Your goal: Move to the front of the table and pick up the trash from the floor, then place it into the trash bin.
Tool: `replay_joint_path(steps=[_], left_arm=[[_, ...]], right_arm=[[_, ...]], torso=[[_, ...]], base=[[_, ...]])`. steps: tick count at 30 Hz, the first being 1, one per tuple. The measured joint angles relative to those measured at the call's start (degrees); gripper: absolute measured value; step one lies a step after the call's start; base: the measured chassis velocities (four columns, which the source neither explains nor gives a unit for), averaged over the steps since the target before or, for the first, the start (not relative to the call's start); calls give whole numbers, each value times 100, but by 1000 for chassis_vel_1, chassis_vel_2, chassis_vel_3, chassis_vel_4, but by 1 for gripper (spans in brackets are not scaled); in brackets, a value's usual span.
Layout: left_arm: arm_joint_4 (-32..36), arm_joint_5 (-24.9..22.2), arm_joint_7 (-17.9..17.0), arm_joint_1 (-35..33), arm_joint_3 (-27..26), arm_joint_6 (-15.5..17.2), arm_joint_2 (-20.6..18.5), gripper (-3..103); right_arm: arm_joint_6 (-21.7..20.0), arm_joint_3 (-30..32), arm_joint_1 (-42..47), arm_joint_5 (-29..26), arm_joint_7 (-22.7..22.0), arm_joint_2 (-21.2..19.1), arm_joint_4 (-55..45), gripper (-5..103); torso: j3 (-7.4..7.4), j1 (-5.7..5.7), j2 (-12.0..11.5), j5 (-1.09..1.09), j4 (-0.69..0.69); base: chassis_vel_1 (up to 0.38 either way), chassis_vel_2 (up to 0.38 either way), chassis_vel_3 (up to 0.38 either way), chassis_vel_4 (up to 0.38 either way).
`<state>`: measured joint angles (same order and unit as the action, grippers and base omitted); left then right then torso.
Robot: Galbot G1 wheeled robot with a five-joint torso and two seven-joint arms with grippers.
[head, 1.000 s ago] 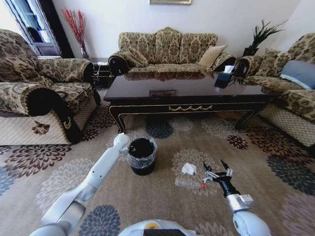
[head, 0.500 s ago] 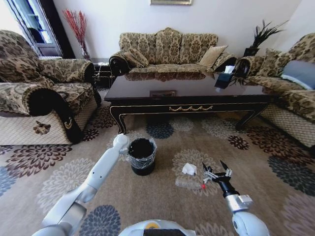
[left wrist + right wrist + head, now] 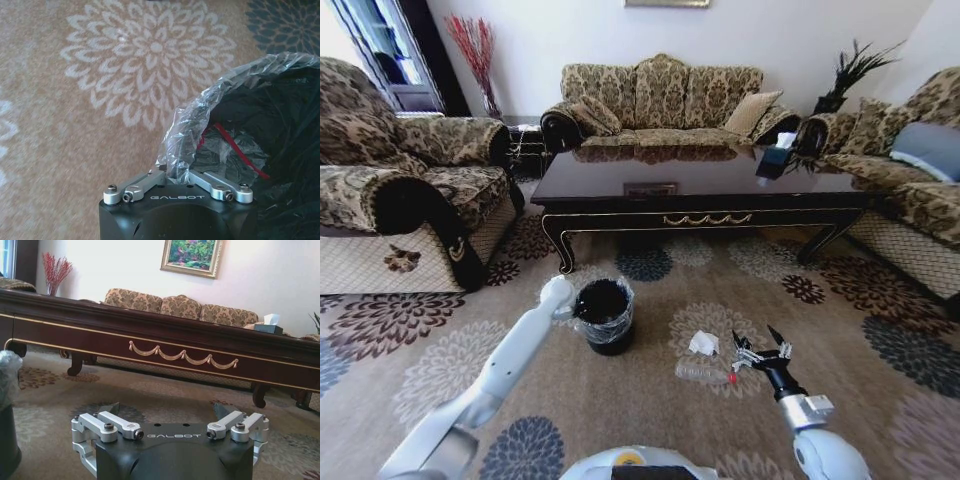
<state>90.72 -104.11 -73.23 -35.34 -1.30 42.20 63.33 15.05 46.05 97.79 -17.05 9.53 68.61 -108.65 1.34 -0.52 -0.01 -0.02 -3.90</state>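
Fingers spread wide on right gripper, empty, held well above the level of bottle and paper wad on carpet. Left gripper pinches trash bin liner.

a floral carpet carries the trash bin, a crumpled paper wad and, just beside it, a clear bottle. the dark table bears a tissue box.
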Motion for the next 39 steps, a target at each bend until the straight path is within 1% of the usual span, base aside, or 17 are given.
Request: replay_joint_path(steps=[2, 4, 5, 6, 8, 11, 12, 16, 17, 21, 22, 23, 25, 29, 32, 36, 39], left_arm=[[107, -92, -71, -53, -17, 0, -58, 0], [595, -506, -356, -297, -58, 0, -289, 0], [721, -575, -394, -369, -62, 0, -351, 0], [721, -575, -394, -369, -62, 0, -351, 0], [1090, -695, -463, -623, -101, 0, -579, 0], [1318, -725, -476, -913, -218, -1, -782, 0], [1318, -725, -476, -913, -218, -1, -782, 0], [1532, -696, -467, -1249, -331, -1, -975, 0], [1532, -696, -467, -1249, -331, -1, -975, 0], [1737, -654, -435, -1478, -415, -2, -1070, 0], [1737, -654, -435, -1478, -415, -2, -1070, 0], [1771, -640, -435, -1519, -437, -2, -1081, 0], [1883, -615, -428, -1650, -526, -3, -1104, 0], [1982, -580, -420, -1815, -646, -4, -1143, 0], [2039, -569, -417, -1910, -727, -5, -1177, 0], [2158, -568, -400, -2037, -847, -6, -1242, 0], [2173, -568, -399, -2053, -860, -7, -1244, 0]], right_arm=[[-4, -2, 1, 0, 0, -47, 11, 100], [-26, -40, -5, 28, 11, -306, 75, 100], [-30, -59, -7, 66, 19, -406, 104, 100], [-30, -59, -7, 66, 19, -406, 104, 100], [4, -142, -17, 316, 60, -756, 239, 100], [130, -331, -56, 672, 156, -1138, 452, 100], [130, -331, -56, 672, 156, -1138, 452, 100], [135, -792, -159, 531, 450, -1615, 786, 100], [135, -792, -159, 531, 450, -1615, 786, 100], [142, -1277, -435, 365, 967, -2134, 1268, 100], [142, -1277, -435, 365, 967, -2134, 1268, 100], [126, -1383, -490, 211, 1100, -2246, 1353, 100], [4, -1740, -710, -509, 1577, -2590, 1614, 100], [-108, -2164, -1077, -812, 2088, -2926, 1937, 100], [-140, -2446, -1268, -815, 2296, -3088, 2063, 100], [-126, -3100, -1722, -473, 2625, -3349, 2326, 100], [-84, -3283, -1896, -289, 2698, -3401, 2472, 100]], torso=[[0, 0, 0, -1, 0], [0, 0, 0, 2, 2], [0, 0, 0, 1, 2], [0, 0, 0, 1, 2], [-1, 0, 0, 1, 1], [-2, 0, 0, 0, 2], [-2, 0, 0, 0, 2], [-1, 0, 0, 2, 3], [-1, 0, 0, 2, 3], [-1, 1, 0, 3, 0], [-1, 1, 0, 3, 0], [-1, 1, 0, 3, 1], [-1, 1, 1, 2, 1], [-1, 1, 1, 2, 1], [-2, 1, 1, 2, 2], [-1, 1, 1, 3, 2], [-2, 1, 1, 4, 2]], base=[[0, 0, 0, 0], [0, 0, 0, 0], [0, 0, 0, 0], [0, 0, 0, 0], [0, 0, 0, 0], [0, 0, 0, 0], [0, 0, 0, 0], [0, 0, 0, 0], [0, 0, 0, 0], [0, 0, 0, 0], [0, 0, 0, 0], [0, 0, 0, 0], [0, 0, 0, 0], [0, 0, 0, 0], [0, 0, 0, 0], [0, 0, 0, 0], [0, 0, 0, 0]])
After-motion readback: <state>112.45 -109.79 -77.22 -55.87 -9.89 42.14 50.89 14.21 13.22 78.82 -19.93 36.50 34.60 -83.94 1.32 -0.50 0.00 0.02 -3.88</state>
